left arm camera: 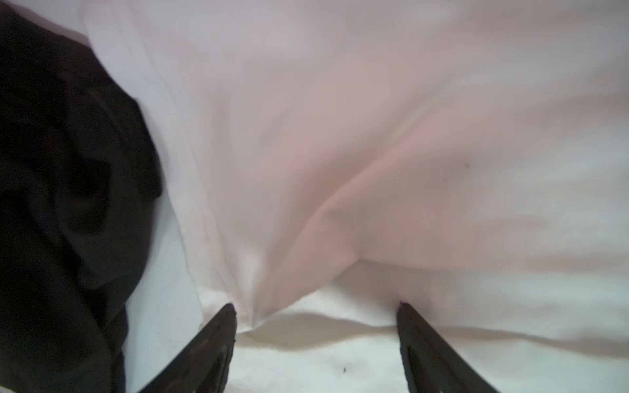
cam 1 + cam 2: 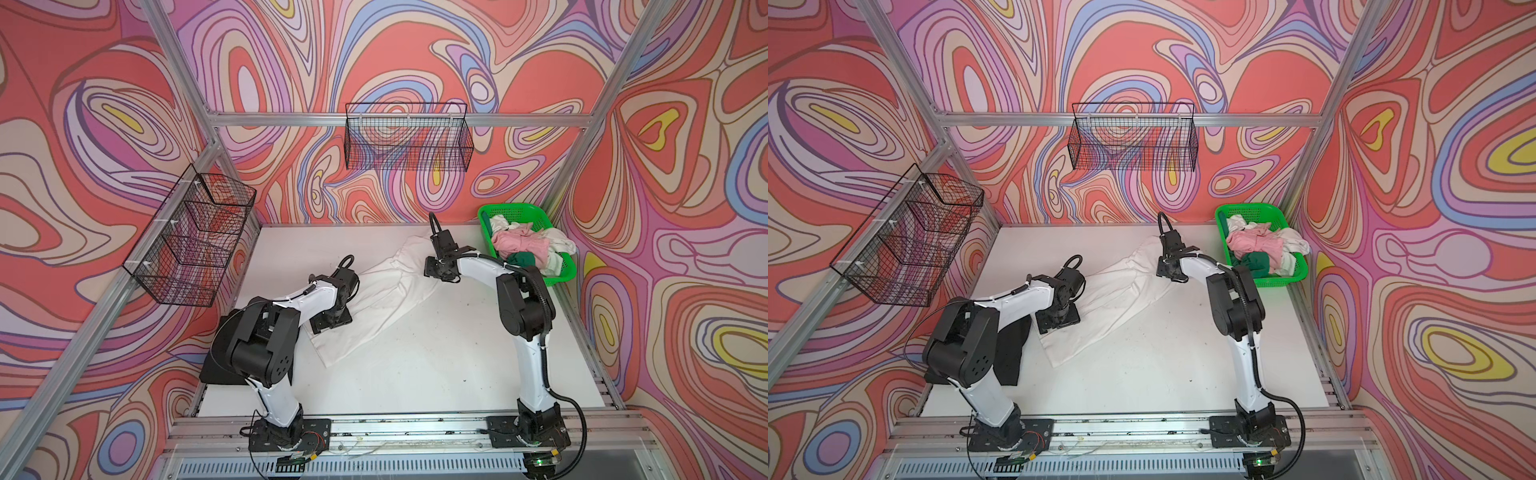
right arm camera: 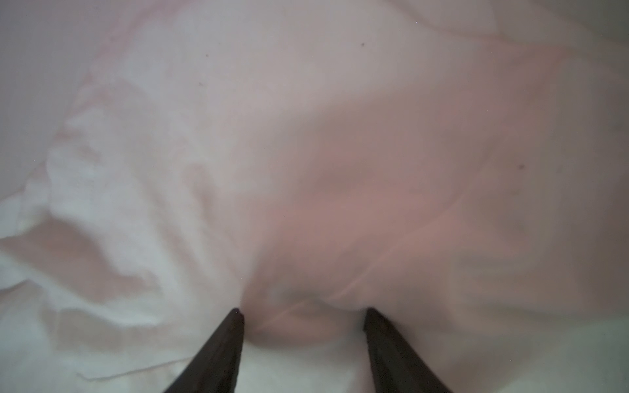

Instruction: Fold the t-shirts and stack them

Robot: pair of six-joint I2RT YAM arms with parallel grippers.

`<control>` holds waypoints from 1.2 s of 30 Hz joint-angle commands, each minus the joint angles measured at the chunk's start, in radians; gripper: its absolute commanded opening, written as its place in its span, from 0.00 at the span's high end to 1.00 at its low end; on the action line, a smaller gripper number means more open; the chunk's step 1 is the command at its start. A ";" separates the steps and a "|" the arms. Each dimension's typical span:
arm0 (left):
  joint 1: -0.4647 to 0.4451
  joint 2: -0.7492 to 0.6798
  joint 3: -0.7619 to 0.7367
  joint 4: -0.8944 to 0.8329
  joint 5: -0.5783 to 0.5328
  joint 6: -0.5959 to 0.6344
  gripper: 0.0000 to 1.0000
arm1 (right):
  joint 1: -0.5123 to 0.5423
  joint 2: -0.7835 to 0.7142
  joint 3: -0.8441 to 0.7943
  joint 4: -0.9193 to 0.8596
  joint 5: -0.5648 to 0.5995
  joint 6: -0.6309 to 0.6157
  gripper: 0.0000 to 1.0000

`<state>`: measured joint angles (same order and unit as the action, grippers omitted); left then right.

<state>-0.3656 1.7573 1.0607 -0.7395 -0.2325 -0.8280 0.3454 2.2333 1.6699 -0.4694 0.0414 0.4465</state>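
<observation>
Your left gripper stands with jaws apart, both tips pressed onto the off-white t-shirt, clamping nothing. Your right gripper does likewise at the shirt's far end. You see the shirt stretched diagonally across the table. By its near left end lies the black t-shirt. The other t-shirts, pink, white and dark green, fill the green basket at the far right.

The off-white t-shirt is soft, matt, creased cloth; the basket is glossy plastic lattice.
</observation>
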 commanded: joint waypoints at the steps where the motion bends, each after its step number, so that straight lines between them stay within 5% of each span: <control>1: -0.008 0.030 -0.050 0.026 0.104 -0.051 0.24 | -0.016 0.092 0.036 -0.041 -0.002 0.000 0.39; 18: -0.343 -0.197 -0.345 0.122 0.325 -0.375 0.24 | -0.022 0.301 0.357 -0.131 -0.150 -0.135 0.39; 28: -0.640 -0.220 -0.431 0.247 0.358 -0.629 0.24 | 0.014 0.244 0.312 -0.161 -0.158 -0.193 0.39; 36: -0.752 -0.289 -0.426 0.207 0.308 -0.713 0.23 | 0.014 0.084 0.194 -0.139 -0.096 -0.183 0.38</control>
<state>-1.0855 1.4384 0.7136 -0.4702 -0.0498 -1.4326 0.3561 2.3680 1.9026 -0.5385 -0.0841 0.2634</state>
